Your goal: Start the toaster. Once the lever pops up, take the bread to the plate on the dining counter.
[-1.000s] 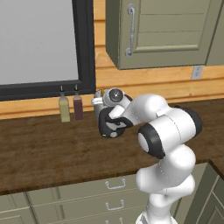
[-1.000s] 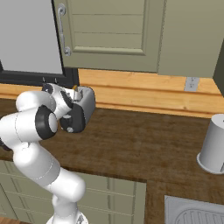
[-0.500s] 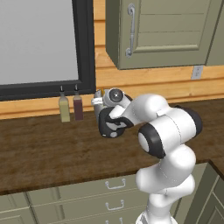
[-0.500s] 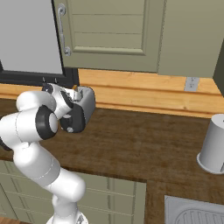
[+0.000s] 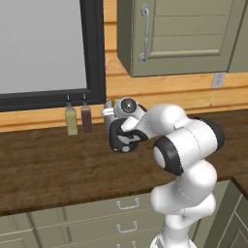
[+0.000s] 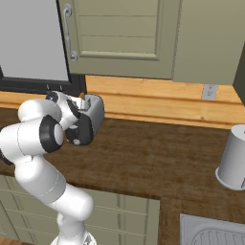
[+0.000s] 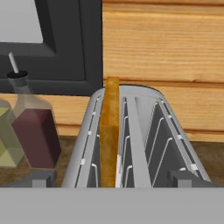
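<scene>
- Left base view: the toaster (image 5: 108, 117) stands on the dark wood desk (image 5: 43, 164), a little left of the middle of the frame. Most of it hides behind the arm. The little that shows is grey. The hand (image 5: 127, 107) sits right over the top of the toaster. Two slim bottles (image 5: 78, 116) stand just left of it, under the dark window frame (image 5: 94, 53).
- Right base view: the toaster (image 6: 93, 115) is in the left part of the frame, on the desk (image 6: 158, 158) by the wood wall. The hand (image 6: 79, 103) is at its top left side, partly hidden by the arm. A tiny bit of orange crust shows at the toaster's top. A grey round can (image 6: 233, 158) stands at the right edge.
- Hand view: the camera looks down along the toaster (image 7: 135, 140) and its two slots. The bread (image 7: 110, 131) stands up on its edge in the left slot. The right slot has only wire guides. The two fingers (image 7: 37, 179) of the hand are wide apart, one low on each side of the toaster. They hold nothing. The bread sits between them, nearer the left one. The dark red bottle (image 7: 33, 131) is at the left.
</scene>
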Available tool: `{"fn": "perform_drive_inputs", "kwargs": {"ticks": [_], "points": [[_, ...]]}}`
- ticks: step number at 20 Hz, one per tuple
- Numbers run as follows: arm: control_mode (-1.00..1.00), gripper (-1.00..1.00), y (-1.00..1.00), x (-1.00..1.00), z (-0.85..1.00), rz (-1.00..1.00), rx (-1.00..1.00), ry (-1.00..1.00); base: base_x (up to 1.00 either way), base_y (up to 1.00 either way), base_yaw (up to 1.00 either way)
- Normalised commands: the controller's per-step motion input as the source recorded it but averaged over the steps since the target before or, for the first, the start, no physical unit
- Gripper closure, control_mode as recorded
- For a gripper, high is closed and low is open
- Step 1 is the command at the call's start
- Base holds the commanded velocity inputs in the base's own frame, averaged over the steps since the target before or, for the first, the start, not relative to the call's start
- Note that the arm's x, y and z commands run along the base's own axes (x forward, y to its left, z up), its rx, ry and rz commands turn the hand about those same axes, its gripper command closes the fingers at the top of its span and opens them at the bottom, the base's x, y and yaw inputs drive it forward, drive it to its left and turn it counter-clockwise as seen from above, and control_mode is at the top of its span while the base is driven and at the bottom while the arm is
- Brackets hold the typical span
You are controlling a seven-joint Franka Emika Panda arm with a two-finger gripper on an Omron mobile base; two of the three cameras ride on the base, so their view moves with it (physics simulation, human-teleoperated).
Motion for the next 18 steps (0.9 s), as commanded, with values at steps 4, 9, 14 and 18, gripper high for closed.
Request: {"fn": "perform_drive_inputs", "kwargs": {"ticks": [4,9,14,18], "points": [[-1.00,-1.00,0.00,0.00,0.00,0.00,0.00,0.00,0.00,0.00,0.00],[-1.00,-1.00,0.00,0.00,0.00,0.00,0.00,0.00,0.00,0.00,0.00],[-1.00,-1.00,0.00,0.00,0.00,0.00,0.00,0.00,0.00,0.00,0.00],[-1.00,-1.00,0.00,0.00,0.00,0.00,0.00,0.00,0.00,0.00,0.00]]}}
